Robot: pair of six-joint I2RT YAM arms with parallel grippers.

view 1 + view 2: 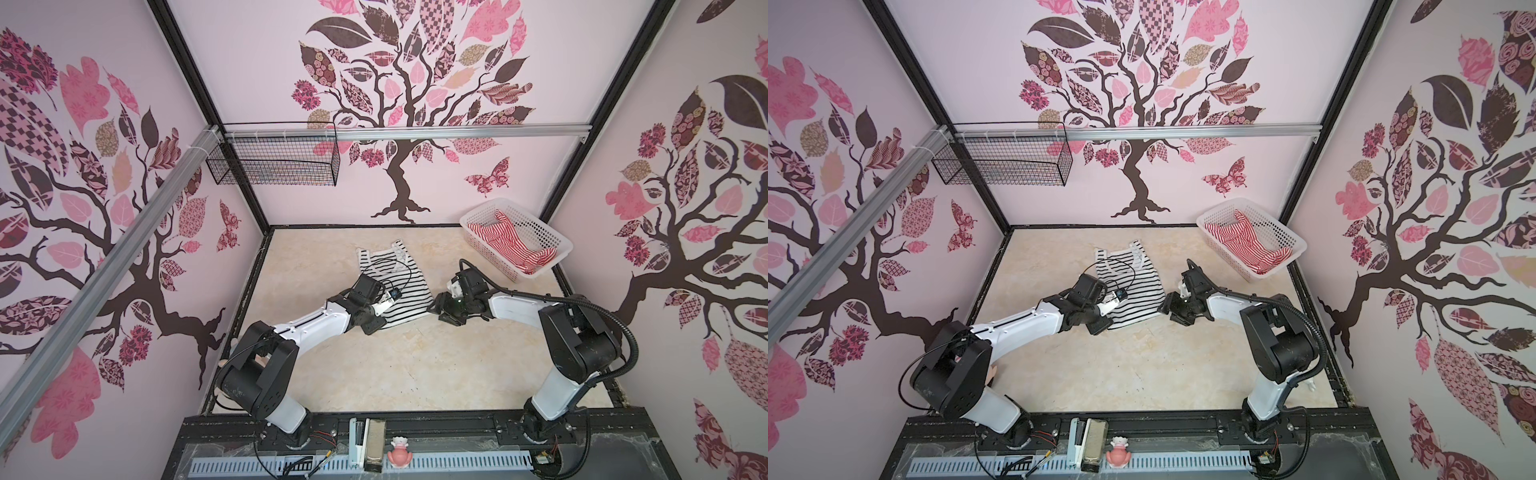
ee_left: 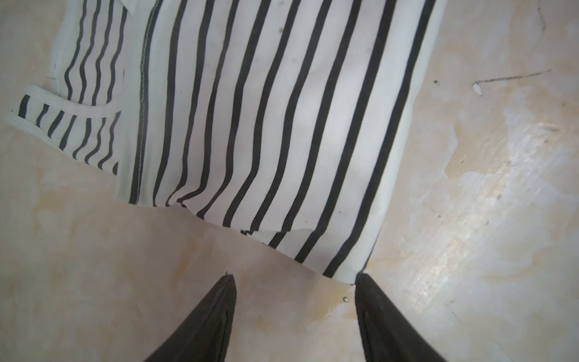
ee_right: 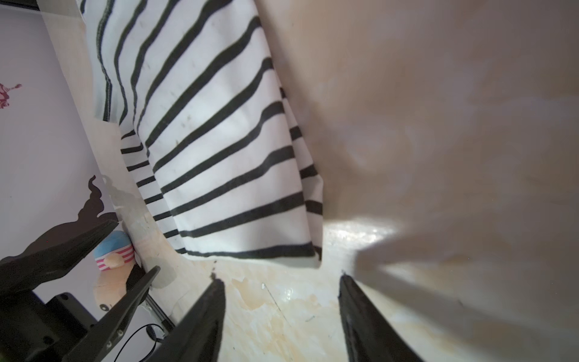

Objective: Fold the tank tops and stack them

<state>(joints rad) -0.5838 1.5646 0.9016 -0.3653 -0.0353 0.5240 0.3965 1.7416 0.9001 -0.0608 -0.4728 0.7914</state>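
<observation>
The left arm reaches from its base at the near edge, low and nearly flat over the table, with its wrist bent down at the near left corner of the black-and-white striped top. The left gripper is released: its jaws stand apart with only bare table between them. In the left wrist view one fingertip meets the corner of the top's hem.

The right arm comes in from the other side, elbow high and forearm sloping down toward the top's near right corner. The right gripper is also released and holds nothing. Its jaws are spread over bare table, just short of the hem.

The black-and-white striped top lies spread on the table at mid-depth in both top views, straps toward the back wall and hem toward the arms. One side looks folded over in the wrist views.

The white basket sits at the far right corner of the table. The red top lies crumpled inside it, and part of it is draped against the basket's wall. A wire basket hangs from the rail at the back left; I cannot tell what it holds.
</observation>
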